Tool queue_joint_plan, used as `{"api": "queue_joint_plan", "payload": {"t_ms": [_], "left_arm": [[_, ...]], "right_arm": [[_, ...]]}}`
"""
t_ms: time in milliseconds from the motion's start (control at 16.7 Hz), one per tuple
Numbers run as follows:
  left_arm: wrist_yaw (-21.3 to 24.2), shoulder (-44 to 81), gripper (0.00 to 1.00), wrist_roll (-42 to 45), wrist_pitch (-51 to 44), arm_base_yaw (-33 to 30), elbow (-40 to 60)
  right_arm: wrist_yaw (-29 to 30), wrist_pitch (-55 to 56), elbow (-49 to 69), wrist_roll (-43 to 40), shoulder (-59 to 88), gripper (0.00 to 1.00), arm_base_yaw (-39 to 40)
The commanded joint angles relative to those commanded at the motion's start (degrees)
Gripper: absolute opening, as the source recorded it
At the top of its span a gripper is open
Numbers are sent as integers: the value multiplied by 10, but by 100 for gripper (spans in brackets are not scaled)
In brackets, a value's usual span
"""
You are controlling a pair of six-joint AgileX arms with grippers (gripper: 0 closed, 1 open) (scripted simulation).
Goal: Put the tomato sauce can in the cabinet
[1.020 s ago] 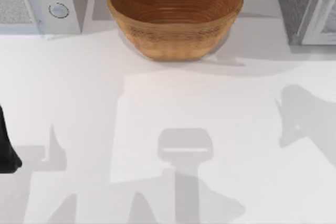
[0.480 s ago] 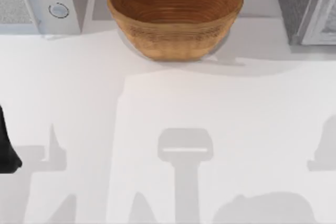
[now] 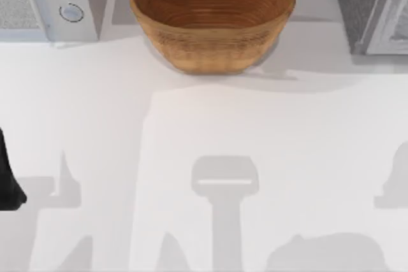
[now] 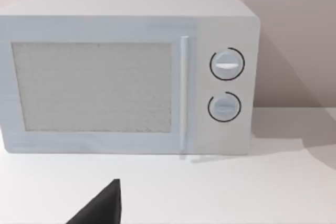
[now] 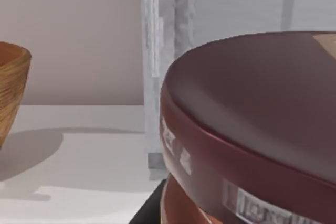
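Since a second ago, only shadows have shifted on the counter (image 3: 255,125), one sliding from its right side toward the near right edge. At the back stand the cabinet (image 3: 373,7) on the right, the microwave (image 3: 48,1) on the left and the basket (image 3: 212,17) between them. The tomato sauce can (image 5: 252,129) looms close before the right wrist camera, near the cabinet. My left hand (image 3: 7,179), its fingers' state untellable, sits at the counter's left edge.
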Motion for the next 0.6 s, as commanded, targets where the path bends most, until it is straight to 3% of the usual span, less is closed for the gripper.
{"api": "queue_joint_plan", "payload": {"t_ms": [300, 600], "left_arm": [[0, 0, 100, 0, 0, 0, 0], [0, 0, 100, 0, 0, 0, 0]], "right_arm": [[8, -36, 120, 1, 96, 0, 20], [37, -105, 361, 2, 274, 0, 43]]}}
